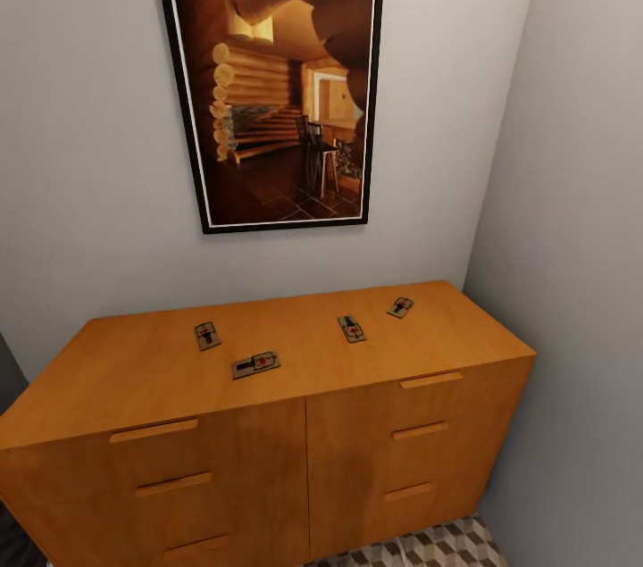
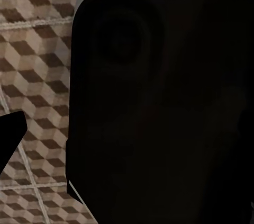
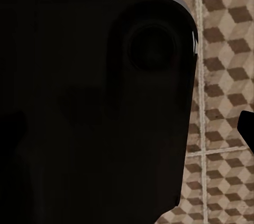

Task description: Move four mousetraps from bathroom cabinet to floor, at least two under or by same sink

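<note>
Orange-brown wood of the cabinet (image 1: 268, 424) faced us, its drawers closed, and all four mousetraps lay on its top: one far left (image 1: 207, 335), one nearer the front edge (image 1: 256, 363), one right of middle (image 1: 352, 328) and one far right (image 1: 400, 307). None had reached the bathroom floor (image 1: 429, 549), so we judged every pick and placement was left to do. Both wrist views looked down on floor tiles (image 2: 37, 75) past a dark housing (image 3: 95, 102); we could not tell either pincer's opening, nor place the traps relative to them.
</note>
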Available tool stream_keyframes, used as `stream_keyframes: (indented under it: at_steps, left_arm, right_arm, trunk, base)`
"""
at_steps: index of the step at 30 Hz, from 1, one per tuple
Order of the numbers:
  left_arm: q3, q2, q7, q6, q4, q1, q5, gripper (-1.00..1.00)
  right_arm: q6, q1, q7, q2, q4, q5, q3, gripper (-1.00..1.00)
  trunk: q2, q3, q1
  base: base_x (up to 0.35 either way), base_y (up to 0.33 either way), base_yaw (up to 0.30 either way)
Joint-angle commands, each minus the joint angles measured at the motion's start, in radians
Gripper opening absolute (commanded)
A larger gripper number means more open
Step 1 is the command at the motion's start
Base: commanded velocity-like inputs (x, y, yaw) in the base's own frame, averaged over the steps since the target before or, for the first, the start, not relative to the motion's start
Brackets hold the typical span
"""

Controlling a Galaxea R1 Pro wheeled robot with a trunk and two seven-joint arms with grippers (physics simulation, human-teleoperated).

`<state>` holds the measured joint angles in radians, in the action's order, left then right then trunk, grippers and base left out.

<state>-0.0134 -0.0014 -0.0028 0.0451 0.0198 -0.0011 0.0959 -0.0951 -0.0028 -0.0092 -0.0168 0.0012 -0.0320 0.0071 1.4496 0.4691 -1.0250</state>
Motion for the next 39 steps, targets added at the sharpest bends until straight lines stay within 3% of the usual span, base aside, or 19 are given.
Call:
stream_keyframes:
  at_steps: [1,39]
  left_arm:
    - [0.0,0.0,0.0,0.002,0.0,0.0,0.01,1.0]
    - [0.0,0.0,0.0,0.001,0.0,0.0,0.01,1.0]
  right_arm:
    - [-0.002,0.0,-0.001,0.0,0.0,-0.003,0.0,1.0]
    - [-0.003,0.0,0.005,0.0,0.0,-0.003,-0.001,1.0]
  trunk:
    - [0.0,0.001,0.0]
    - [0.0,0.001,0.0]
  base:
    - [0.0,0.0,0.0]
    - [0.0,0.0,0.0]
